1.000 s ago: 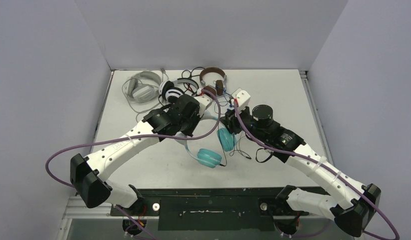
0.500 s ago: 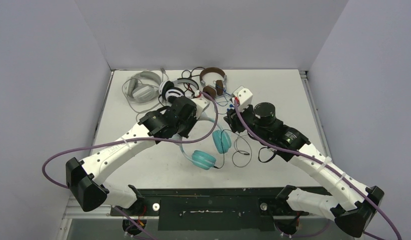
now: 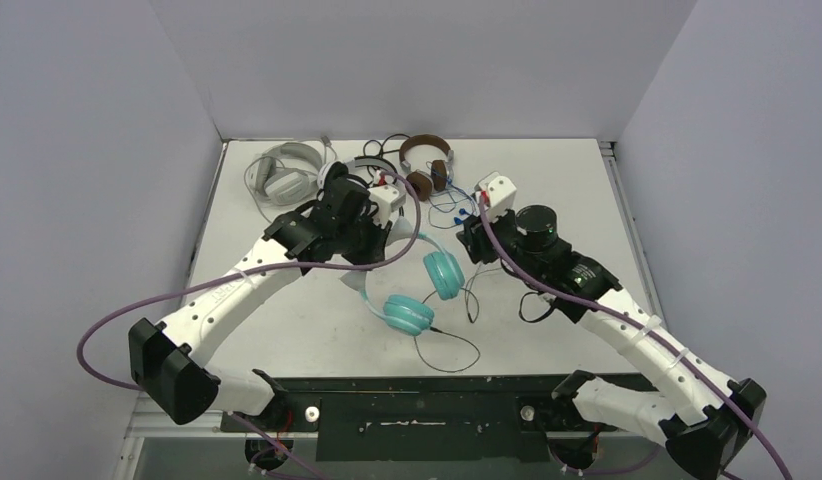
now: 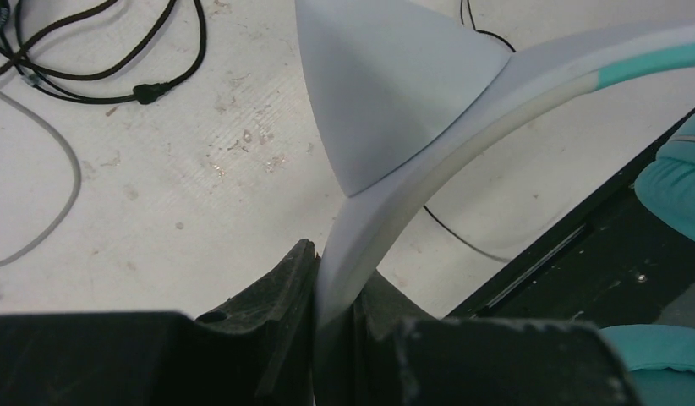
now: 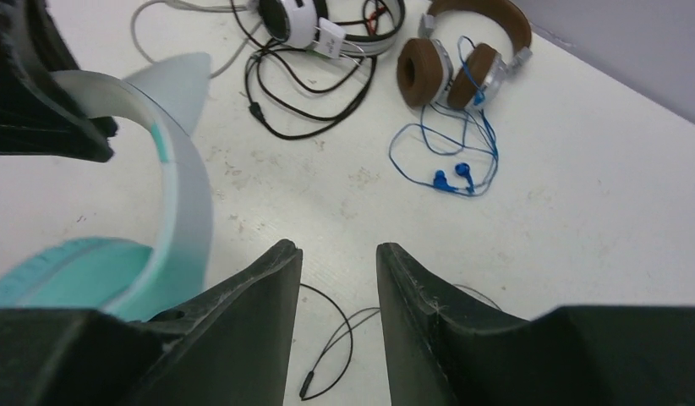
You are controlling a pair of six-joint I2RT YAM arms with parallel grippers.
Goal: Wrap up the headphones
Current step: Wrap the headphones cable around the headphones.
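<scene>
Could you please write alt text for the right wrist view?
The right gripper hangs open and empty over a white table. The teal headphones arch at left; brown headphones with a blue cable and black-and-white headphones lie beyond.

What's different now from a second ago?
The left tool, clamped on the white band of the teal headset, barely moved it, and its black cable trailed out toward the near edge. The right tool opened wider, holding nothing. The grey headset, black-and-white headset and brown headset at the back stayed put.
</scene>
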